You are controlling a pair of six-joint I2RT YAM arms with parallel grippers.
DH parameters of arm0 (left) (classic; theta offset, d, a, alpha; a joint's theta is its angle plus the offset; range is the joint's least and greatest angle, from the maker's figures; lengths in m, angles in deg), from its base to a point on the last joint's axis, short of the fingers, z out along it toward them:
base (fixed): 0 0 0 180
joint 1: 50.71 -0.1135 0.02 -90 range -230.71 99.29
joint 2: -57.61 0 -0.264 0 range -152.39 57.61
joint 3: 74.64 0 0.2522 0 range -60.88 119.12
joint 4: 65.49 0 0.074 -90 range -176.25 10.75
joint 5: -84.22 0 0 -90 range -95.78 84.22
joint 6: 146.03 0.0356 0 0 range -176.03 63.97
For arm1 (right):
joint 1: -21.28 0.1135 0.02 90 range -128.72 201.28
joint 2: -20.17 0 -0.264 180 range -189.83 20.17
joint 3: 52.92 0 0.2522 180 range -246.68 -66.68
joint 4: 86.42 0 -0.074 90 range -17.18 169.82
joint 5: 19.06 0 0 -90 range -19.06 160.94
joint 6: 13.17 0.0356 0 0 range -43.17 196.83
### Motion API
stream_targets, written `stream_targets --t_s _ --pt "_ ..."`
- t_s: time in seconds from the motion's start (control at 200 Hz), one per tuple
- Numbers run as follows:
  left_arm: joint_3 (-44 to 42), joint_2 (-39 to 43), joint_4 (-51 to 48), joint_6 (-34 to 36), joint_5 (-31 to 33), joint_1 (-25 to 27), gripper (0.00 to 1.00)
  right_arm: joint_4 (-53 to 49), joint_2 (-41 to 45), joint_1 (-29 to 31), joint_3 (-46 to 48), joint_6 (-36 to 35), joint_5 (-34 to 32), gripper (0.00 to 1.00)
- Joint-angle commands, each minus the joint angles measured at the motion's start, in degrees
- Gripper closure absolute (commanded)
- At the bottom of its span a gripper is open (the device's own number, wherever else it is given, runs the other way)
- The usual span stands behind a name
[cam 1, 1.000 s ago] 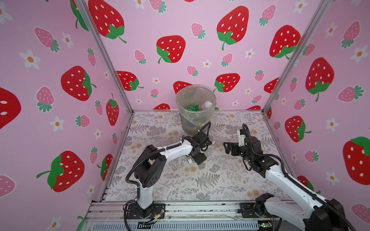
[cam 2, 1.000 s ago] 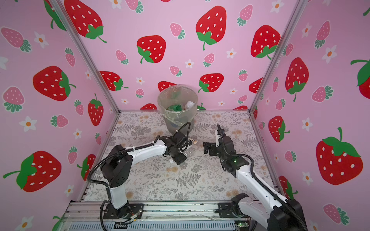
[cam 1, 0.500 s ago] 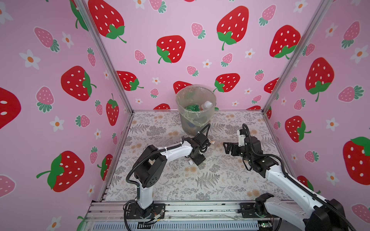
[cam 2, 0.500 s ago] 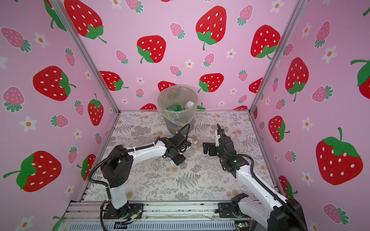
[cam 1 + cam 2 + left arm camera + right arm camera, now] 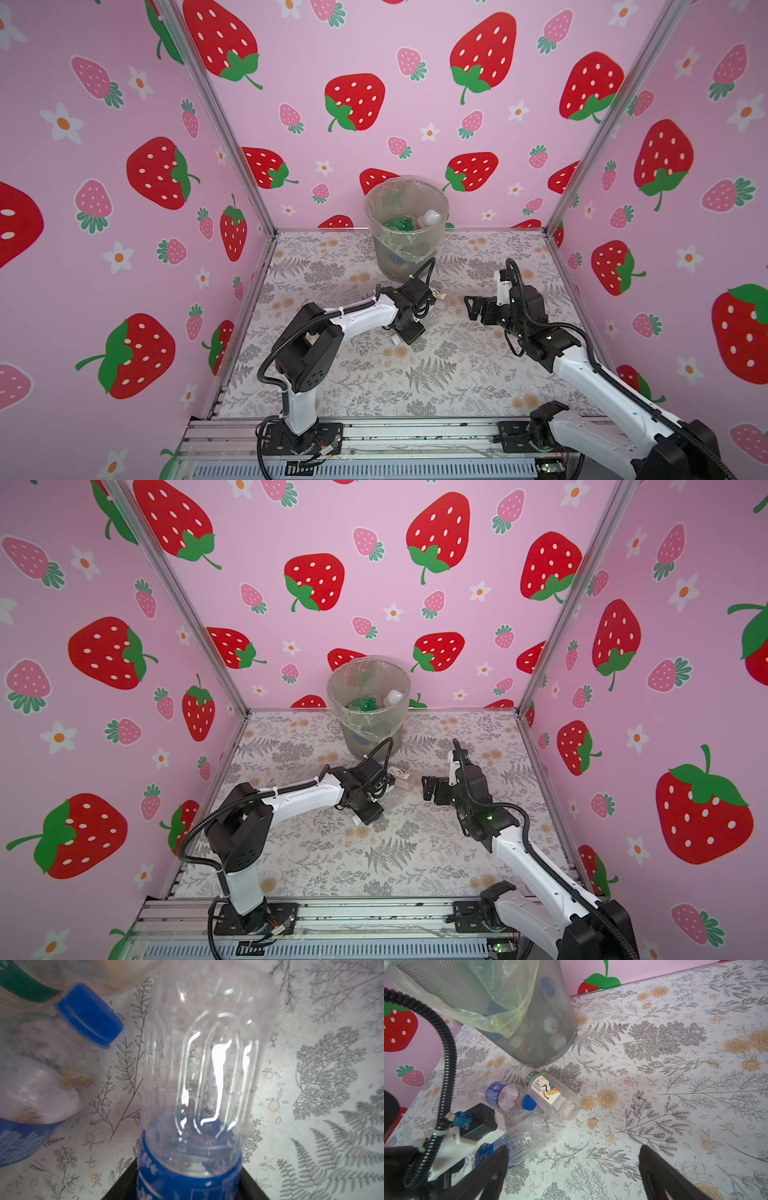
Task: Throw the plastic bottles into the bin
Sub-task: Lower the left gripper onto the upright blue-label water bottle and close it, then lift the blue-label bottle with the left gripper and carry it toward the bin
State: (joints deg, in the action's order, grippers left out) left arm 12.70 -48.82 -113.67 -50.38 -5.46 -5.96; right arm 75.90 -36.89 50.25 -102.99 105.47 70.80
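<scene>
A clear plastic bottle [image 5: 207, 1064] with a blue label lies on the table, and my left gripper [image 5: 189, 1169] is shut on its label end, a black finger against each side. The right wrist view shows the same bottle [image 5: 521, 1142] beside the left wrist. Two more bottles lie close to the bin's foot: one with a white label [image 5: 548, 1093] and one with a blue cap [image 5: 500, 1095]. The grey mesh bin [image 5: 407, 253], lined with a clear bag, holds green and white bottles [image 5: 399, 224]. My right gripper [image 5: 573, 1148] hovers open to the right of them, holding nothing.
The bin [image 5: 370, 737] stands at the back middle against the pink strawberry wall. The left arm's black cable [image 5: 446, 1047] loops up in front of the bin. Flowered table covering [image 5: 457, 374] stretches bare toward the front rail.
The left gripper's jaws have narrowed onto the blue-label bottle. Both arms have stayed almost where they were, and the right gripper has stayed open.
</scene>
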Motion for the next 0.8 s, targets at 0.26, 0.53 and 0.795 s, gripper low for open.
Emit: stream_targets --t_s 0.26,0.53,0.795 --pt "-1.48 11.10 1.60 -2.99 -2.99 0.36 0.47 1.20 -0.32 -0.23 1.15 0.89 -0.31 0.01" --pt "-2.30 17.30 2.80 -6.74 -3.57 0.23 0.47 1.61 -1.96 -0.23 0.60 0.53 -0.44 0.01" --pt "-3.77 23.55 4.91 -9.36 -7.37 -1.75 0.46 1.53 -3.02 -0.23 0.16 1.05 0.30 0.01"
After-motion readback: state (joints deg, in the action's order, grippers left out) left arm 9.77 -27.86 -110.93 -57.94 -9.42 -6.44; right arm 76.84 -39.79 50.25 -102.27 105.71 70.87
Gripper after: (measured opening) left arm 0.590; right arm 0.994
